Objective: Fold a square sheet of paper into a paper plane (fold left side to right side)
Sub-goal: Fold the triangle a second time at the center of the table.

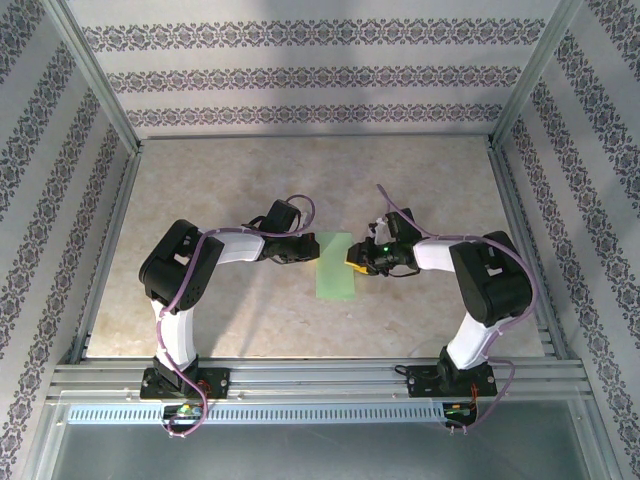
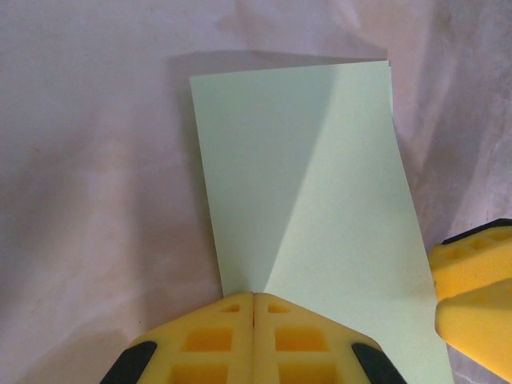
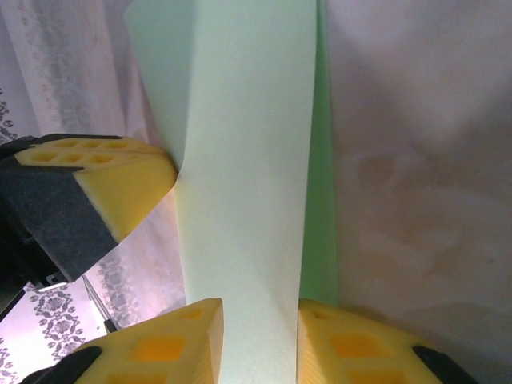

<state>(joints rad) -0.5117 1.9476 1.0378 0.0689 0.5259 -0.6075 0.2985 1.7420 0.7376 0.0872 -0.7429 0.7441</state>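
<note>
Two pincers flank your folded square sheet of paper [image 1: 334, 270] in the middle of the desk [image 1: 230, 170]. The left pincer [image 2: 253, 298] is shut, tips at its left edge. The right pincer [image 3: 258, 308] sits part-open astride its right edge. You have open desk all around it.

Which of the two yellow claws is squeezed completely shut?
The left gripper: its fingers meet, while the right gripper shows a gap with green paper behind.
</note>
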